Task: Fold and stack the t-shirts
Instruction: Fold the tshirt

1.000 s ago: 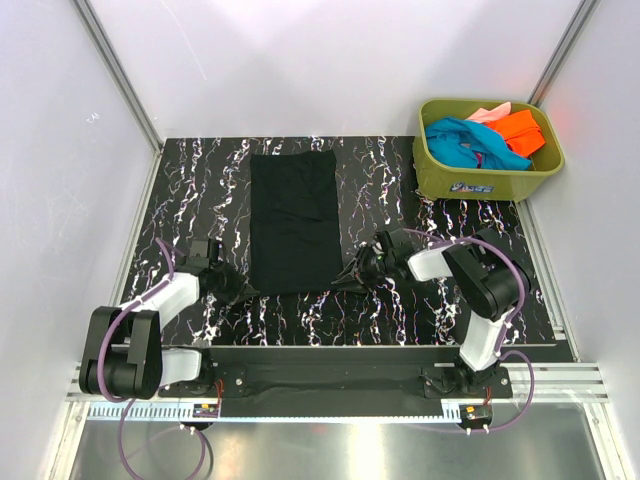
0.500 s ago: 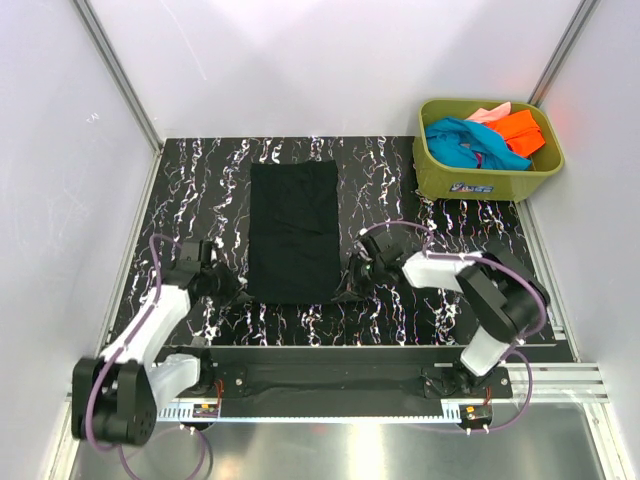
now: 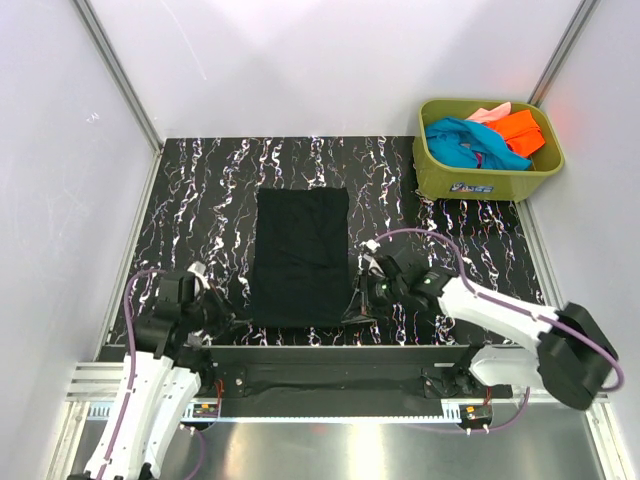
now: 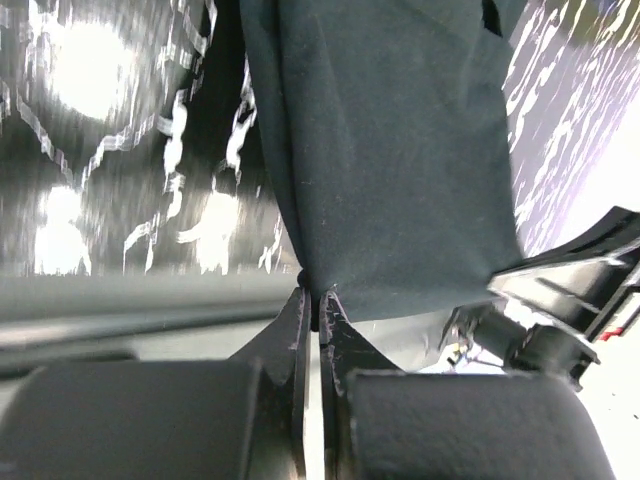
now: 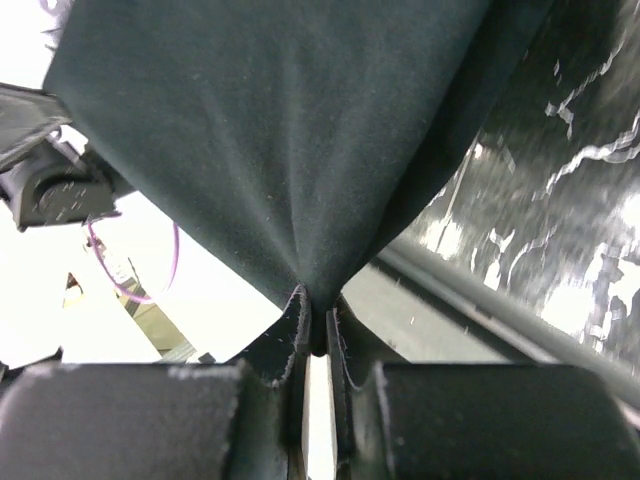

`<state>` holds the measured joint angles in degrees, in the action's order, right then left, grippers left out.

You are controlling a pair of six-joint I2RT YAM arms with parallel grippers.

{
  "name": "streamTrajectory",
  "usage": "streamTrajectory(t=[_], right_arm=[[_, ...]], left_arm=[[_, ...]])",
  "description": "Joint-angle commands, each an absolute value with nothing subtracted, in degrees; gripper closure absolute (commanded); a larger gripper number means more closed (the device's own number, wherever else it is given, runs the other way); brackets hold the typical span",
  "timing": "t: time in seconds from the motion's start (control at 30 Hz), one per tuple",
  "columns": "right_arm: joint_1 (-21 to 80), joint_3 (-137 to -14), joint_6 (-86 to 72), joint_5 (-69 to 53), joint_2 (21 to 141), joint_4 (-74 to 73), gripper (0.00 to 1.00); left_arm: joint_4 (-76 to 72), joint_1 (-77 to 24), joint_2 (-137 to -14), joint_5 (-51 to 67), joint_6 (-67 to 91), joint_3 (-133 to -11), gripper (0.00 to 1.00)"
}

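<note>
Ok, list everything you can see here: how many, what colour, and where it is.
black t-shirt: one, black, spread flat mid-table, near corners pinched
teal t-shirt: one, teal-blue, bunched in the tub
orange t-shirt: one, bright orange, in the tub, right side
pink t-shirt: one, pale pink, in the tub, far side
tub: one, olive-green, far right corner of the table
table: one, black with white marbling
left pincer: one, black, shut on the black t-shirt's near left corner
right pincer: one, black, shut on its near right corner

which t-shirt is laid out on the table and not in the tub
The black t-shirt: it alone lies spread on the table. The teal t-shirt, orange t-shirt and pink t-shirt sit bunched in the green tub.
</note>
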<state>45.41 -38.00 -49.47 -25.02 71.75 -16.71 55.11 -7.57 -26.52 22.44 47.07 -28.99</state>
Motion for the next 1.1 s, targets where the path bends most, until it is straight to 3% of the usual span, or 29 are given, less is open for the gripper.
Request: streamTrajectory(t=[0.0, 0.17, 0.43, 0.7, 1.07], right_arm=[[46.1, -38.8, -49.3, -25.0, 65.6, -24.9, 0.95], [45.9, -44.3, -46.8, -22.2, 64.0, -32.6, 0.96], [34.4, -62.1, -38.8, -26.5, 78.9, -35.2, 0.97], [29.5, -83.0, -33.0, -30.1, 96.4, -40.5, 0.97], [25.9, -100.3, -32.4, -32.3, 111.5, -43.3, 0.96]], left_arm=[[63.2, -7.6, -24.6, 23.6, 47.5, -33.7, 1.00], [62.9, -7.6, -29.5, 21.2, 46.4, -41.6, 1.00], [54.1, -7.5, -52.0, 19.1, 42.8, -55.4, 1.00], [49.1, -7.4, -78.1, 21.0, 38.0, -74.8, 1.00], [50.0, -5.6, -97.6, 21.8, 35.2, -93.2, 1.00]])
